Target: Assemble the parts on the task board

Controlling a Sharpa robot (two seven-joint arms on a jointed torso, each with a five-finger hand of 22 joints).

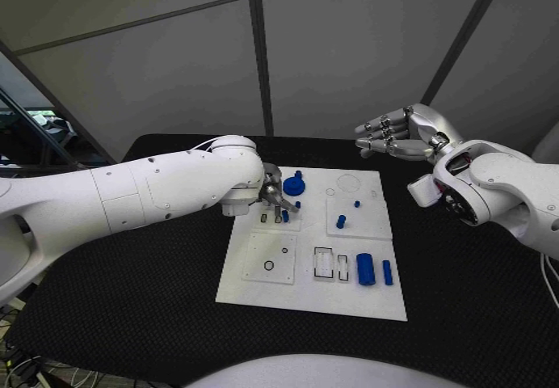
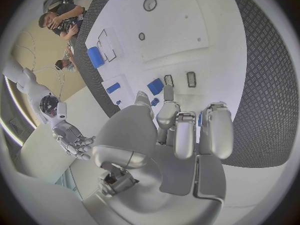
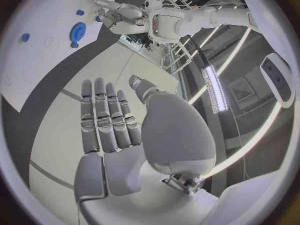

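Your left hand (image 1: 273,196) is over the task board (image 1: 313,301); I cannot tell if it pinches a part. Your right hand (image 1: 398,134) is spread, holding nothing.

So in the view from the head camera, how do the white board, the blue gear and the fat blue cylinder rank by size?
1. White board
2. Fat blue cylinder and blue gear: they look too close to rank.

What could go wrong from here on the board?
The left robot hand works close among small blue parts beside the blue gear; a stray finger could knock them. Its fingers hide what they touch, so a misaligned insertion might go unnoticed. The loose blue cylinder could roll if the task board shifts.
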